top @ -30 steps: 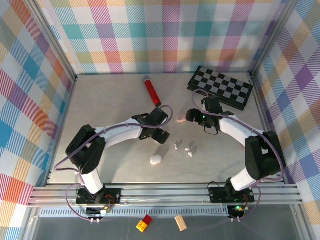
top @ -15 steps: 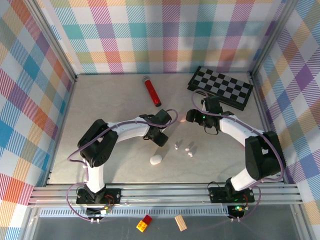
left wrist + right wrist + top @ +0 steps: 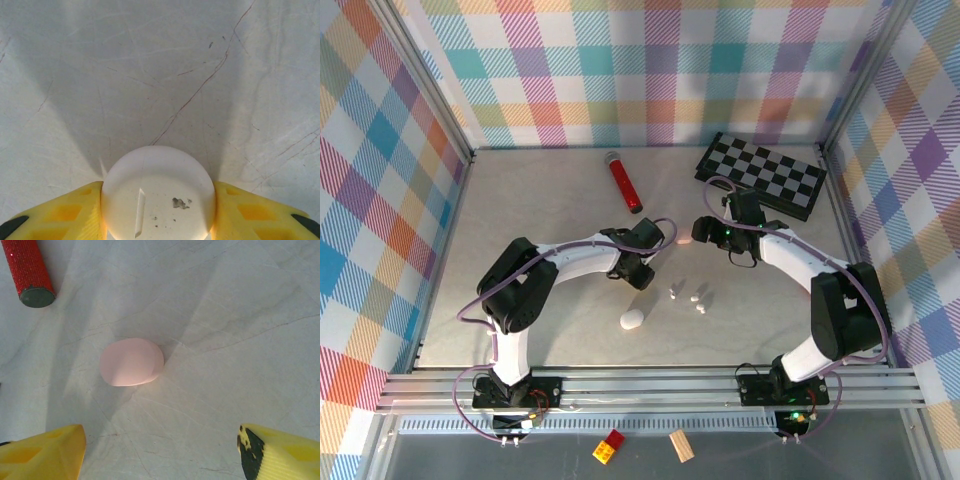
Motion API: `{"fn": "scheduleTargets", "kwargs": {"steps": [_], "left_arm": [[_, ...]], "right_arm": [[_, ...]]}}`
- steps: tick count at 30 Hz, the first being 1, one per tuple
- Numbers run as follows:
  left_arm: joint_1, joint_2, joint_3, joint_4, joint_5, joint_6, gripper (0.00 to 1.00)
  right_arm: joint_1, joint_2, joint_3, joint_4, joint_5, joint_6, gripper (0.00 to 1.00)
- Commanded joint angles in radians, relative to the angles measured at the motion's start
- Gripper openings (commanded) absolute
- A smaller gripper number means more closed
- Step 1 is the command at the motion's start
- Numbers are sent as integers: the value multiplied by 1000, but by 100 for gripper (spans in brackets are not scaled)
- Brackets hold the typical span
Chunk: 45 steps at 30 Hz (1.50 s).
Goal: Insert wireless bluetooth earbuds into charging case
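Stage: securing the cases; no bud is loaded yet. My left gripper pinches what looks like a white case, one yellow finger flush against each side. My right gripper hangs spread above a pink case lying on the table, touching nothing; a red cylinder lies well apart from it. The earbuds rest loose on the table between my two arms, near a second white case. The next move, as I judge it, calls for a steady hold on the white case and its lid opened, so that a bud can be fetched and seated. The held case's lower part is cut off by the frame edge. I cannot tell whether either case is open; the buds are white.
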Motion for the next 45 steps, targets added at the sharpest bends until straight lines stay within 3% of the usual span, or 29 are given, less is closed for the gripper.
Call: {"fn": "scheduleTargets", "kwargs": {"steps": [1,6,11,17,20,25,30,39,45], "left_arm": [[-4,-22,-17,13,0,2,47],[-3,-125,-77,105,43,21,47],[-3,-248,-184,337,127,67,46],[-26,-412,-392,688,217,233,46],[-32,-470,-446,785,259,326,44],[-39,-492,-432,772,315,431,43],[-74,-483,-414,758,304,499,43],[-116,-499,-405,739,264,552,43],[-127,-523,-413,729,242,564,43]], "right_arm": [[-5,-60,2,-29,-38,-10,79],[-5,-150,-15,-106,-63,-58,79],[-5,-239,-26,-186,-202,-94,79],[-5,-300,-4,-259,-357,-98,77],[-6,-313,16,-288,-442,-99,76],[-3,-315,5,-258,-563,-79,74],[4,-293,-2,-215,-664,-48,71],[51,-248,-5,-201,-657,-36,69],[102,-207,-10,-161,-644,-9,62]]}}
